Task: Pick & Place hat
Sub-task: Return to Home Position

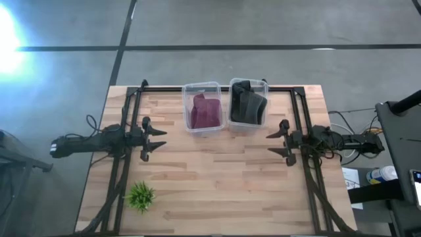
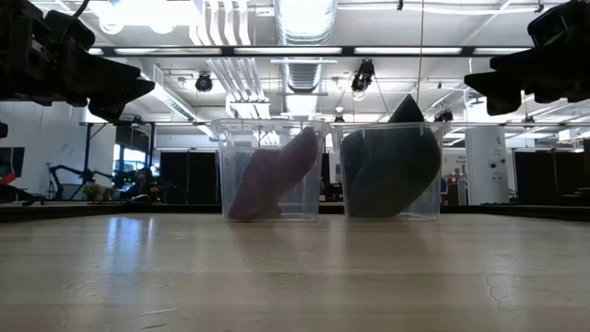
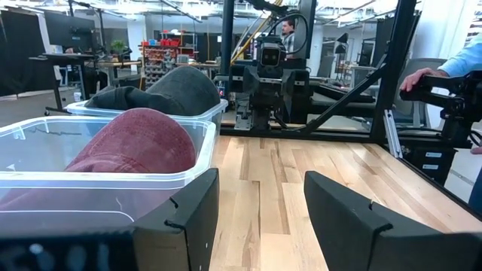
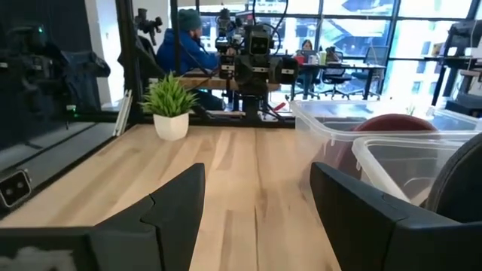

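Note:
A maroon hat (image 1: 205,111) lies in the left clear bin (image 1: 186,118), leaning against its wall (image 2: 272,175) (image 3: 135,147). A dark grey hat (image 1: 247,104) fills the right clear bin (image 1: 230,85) and pokes above its rim (image 2: 395,157) (image 3: 169,89). My left gripper (image 1: 156,140) hovers open over the table's left side, left of the bins; its fingers (image 3: 260,211) hold nothing. My right gripper (image 1: 276,143) hovers open over the table's right side, right of the bins (image 4: 256,207).
A small potted plant (image 1: 140,195) (image 4: 170,102) stands near the table's near-left corner. Black frame rails (image 1: 125,125) run along the table's left, right and far sides. Bare wood lies between the two grippers. People show in the room beyond the table (image 4: 184,49).

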`<state>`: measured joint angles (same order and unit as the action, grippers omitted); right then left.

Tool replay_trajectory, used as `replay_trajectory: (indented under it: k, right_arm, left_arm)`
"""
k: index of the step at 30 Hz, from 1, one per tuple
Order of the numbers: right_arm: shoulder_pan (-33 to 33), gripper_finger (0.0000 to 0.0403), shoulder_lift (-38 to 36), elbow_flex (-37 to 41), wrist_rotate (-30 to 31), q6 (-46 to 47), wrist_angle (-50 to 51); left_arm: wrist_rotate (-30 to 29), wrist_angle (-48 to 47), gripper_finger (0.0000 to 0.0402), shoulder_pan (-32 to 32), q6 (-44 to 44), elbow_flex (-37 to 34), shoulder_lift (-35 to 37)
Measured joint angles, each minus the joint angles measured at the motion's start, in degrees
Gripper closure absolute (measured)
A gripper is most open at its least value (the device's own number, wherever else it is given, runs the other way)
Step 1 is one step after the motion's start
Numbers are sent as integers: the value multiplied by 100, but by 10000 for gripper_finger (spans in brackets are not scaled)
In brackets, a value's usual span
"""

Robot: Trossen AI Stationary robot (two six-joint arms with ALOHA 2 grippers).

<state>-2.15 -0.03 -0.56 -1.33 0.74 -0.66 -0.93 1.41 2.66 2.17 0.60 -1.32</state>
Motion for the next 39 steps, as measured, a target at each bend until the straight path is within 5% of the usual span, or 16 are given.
replay_trajectory:
  k: [39]
  right_arm:
    - [4,165,22,0,1,197,-7]
  left_arm:
    - [2,0,211,0,0,2,-2]
